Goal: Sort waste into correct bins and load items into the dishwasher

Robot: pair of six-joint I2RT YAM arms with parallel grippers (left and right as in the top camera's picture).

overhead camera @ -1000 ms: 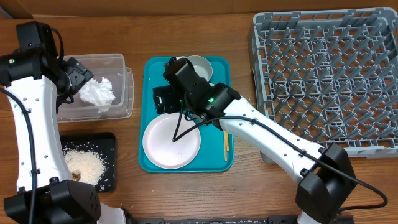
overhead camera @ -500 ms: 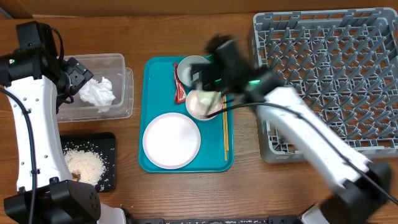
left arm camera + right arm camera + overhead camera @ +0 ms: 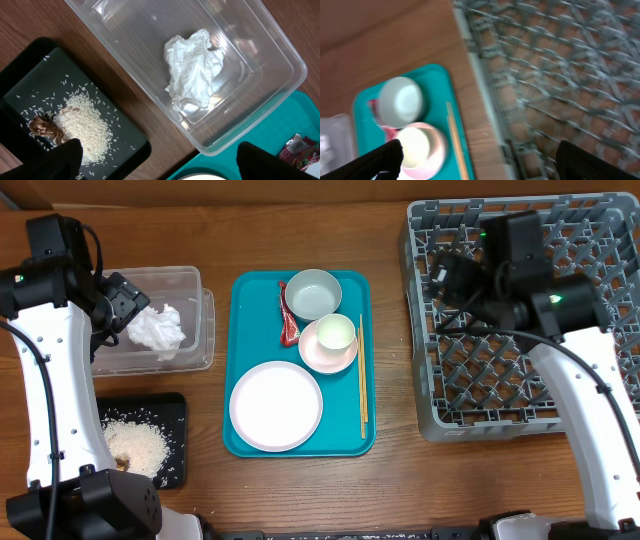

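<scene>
The crumpled white tissue [image 3: 157, 328] lies in the clear tub [image 3: 190, 280]; it also shows in the left wrist view [image 3: 194, 75]. My left gripper [image 3: 122, 302] hangs open and empty above the tub [image 3: 160, 172]. White rice [image 3: 138, 442] and brown bits [image 3: 45, 127] lie on the black tray [image 3: 176, 408]. On the teal tray [image 3: 245, 290] are the plate [image 3: 276, 406], the bowl [image 3: 313, 293], the cup [image 3: 336, 332] on its saucer [image 3: 318, 356], the red wrapper [image 3: 289, 325] and the chopsticks [image 3: 361, 390]. My right gripper [image 3: 445, 278] is open and empty over the left part of the grey dish rack [image 3: 560, 370]; it also shows in the right wrist view [image 3: 480, 170].
The rack [image 3: 560, 75] holds nothing. The right wrist view is blurred and shows the bowl [image 3: 400, 100], the cup [image 3: 420, 147] and the chopsticks [image 3: 457, 140] to the left of the rack's edge. Bare wood lies between tray and rack.
My right arm has swung from over the teal tray to the right, to above the rack, uncovering the cup, saucer and wrapper. The left arm has not moved.
</scene>
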